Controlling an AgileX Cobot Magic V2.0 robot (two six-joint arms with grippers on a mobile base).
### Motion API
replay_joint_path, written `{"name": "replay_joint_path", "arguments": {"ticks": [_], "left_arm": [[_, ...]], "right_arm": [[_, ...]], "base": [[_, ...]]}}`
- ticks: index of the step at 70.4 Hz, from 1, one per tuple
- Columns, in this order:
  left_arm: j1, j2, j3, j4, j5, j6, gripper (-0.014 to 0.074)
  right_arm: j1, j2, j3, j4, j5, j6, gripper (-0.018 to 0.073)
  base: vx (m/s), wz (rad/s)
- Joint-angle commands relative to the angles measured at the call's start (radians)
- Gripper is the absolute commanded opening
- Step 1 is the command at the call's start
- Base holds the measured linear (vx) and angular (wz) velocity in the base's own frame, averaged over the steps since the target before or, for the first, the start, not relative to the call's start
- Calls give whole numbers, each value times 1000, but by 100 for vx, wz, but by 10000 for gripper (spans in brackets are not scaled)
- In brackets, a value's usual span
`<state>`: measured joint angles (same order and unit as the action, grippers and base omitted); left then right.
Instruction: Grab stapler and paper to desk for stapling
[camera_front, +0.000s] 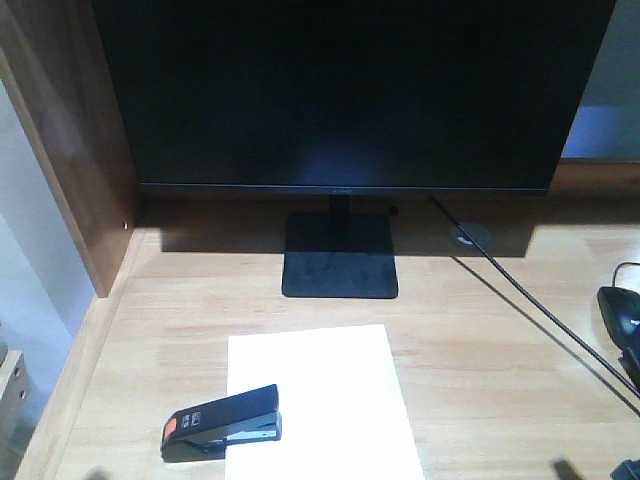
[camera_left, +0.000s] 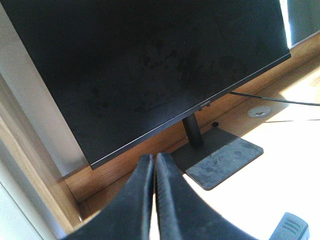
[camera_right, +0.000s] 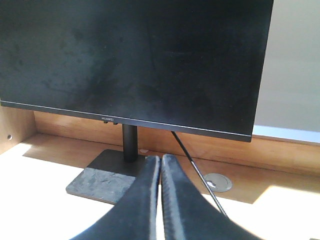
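The black stapler (camera_front: 222, 421) with its orange end lies across the left edge of the white paper (camera_front: 320, 400), its orange end out on the wood. Both rest on the light wood desk (camera_front: 480, 340) in front of the monitor. In the left wrist view my left gripper (camera_left: 153, 159) is shut with nothing between its fingers, raised over the desk's left side and pointing at the monitor stand (camera_left: 222, 159). My right gripper (camera_right: 161, 159) is also shut and empty, pointing at the stand (camera_right: 102, 180) from the right. Neither gripper touches the stapler or paper.
A large black monitor (camera_front: 340, 90) on a square stand (camera_front: 340, 257) fills the back of the desk. A black cable (camera_front: 520, 290) runs diagonally to the right front. A black mouse (camera_front: 622, 312) sits at the right edge. A brown side panel (camera_front: 70, 130) walls the left.
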<state>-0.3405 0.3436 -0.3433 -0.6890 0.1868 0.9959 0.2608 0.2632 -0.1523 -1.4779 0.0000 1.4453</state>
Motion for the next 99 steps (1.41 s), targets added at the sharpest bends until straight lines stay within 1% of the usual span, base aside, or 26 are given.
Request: {"name": "replay_joint_path", "arguments": {"ticks": [1, 39, 44, 47, 49, 53, 56, 58, 59, 60, 61, 65, 68, 70, 72, 75, 77, 80, 87, 99], "left_arm": [[-3, 4, -25, -10, -51, -9, -6], [-3, 4, -25, -10, -49, -9, -6], [-3, 1, -25, -10, -46, -16, -6], [-3, -4, -25, 0, -49, -38, -6], [-3, -5, -25, 15, -55, -68, -6], [-3, -6, -28, 67, -69, -168, -6], [-3, -13, -28, 124, -79, -276, -6], [-3, -18, -28, 175, -82, -344, -6], [-3, -20, -28, 196, -84, -398, -6], [-3, -23, -28, 218, -84, -434, -6], [-3, -24, -28, 252, -84, -489, -6], [-3, -26, -28, 347, -87, -638, -6], [-3, -26, -28, 453, -88, -768, -6], [-3, -26, -28, 508, -89, -851, -6], [-3, -26, -28, 573, -89, -924, -6], [-3, -26, -28, 640, -89, -996, -6], [-3, -26, -28, 677, -89, -1028, -6], [-3, -26, -28, 700, -89, -1060, -6], [23, -28, -28, 689, -87, -1054, -6], [119, -90, -2, 670, -75, -1037, -6]], "right_arm": [[0, 10, -28, -5, 7, -5, -10], [0, 10, -28, -5, 8, -5, -10], [0, 10, -28, -5, 9, -5, -10], [0, 10, -28, -5, 9, -5, -10], [0, 10, -28, -5, 9, -5, -10], [0, 10, -28, -5, 9, -5, -10], [0, 10, -28, -5, 9, -5, -10], [0, 10, -28, -5, 9, -5, -10], [0, 10, -28, -5, 9, -5, -10], [0, 10, -28, -5, 9, -5, -10], [0, 10, -28, -5, 9, -5, -10], [0, 10, -28, -5, 9, -5, -10], [0, 10, -28, -5, 9, -5, -10], [0, 10, -28, -5, 9, -5, -10], [0, 10, -28, -5, 9, -5, -10], [0, 10, -28, -5, 9, -5, -10], [0, 10, -28, -5, 9, -5, -10], [0, 10, -28, -5, 9, -5, -10], [0, 10, -28, -5, 9, -5, -10], [0, 10, -28, -5, 9, -5, -10]], "base": [[0, 0], [0, 0], [0, 0], [0, 0], [0, 0], [0, 0], [0, 0], [0, 0], [0, 0], [0, 0], [0, 0], [0, 0], [0, 0], [0, 0], [0, 0], [0, 0], [0, 0], [0, 0], [0, 0], [0, 0]]}}
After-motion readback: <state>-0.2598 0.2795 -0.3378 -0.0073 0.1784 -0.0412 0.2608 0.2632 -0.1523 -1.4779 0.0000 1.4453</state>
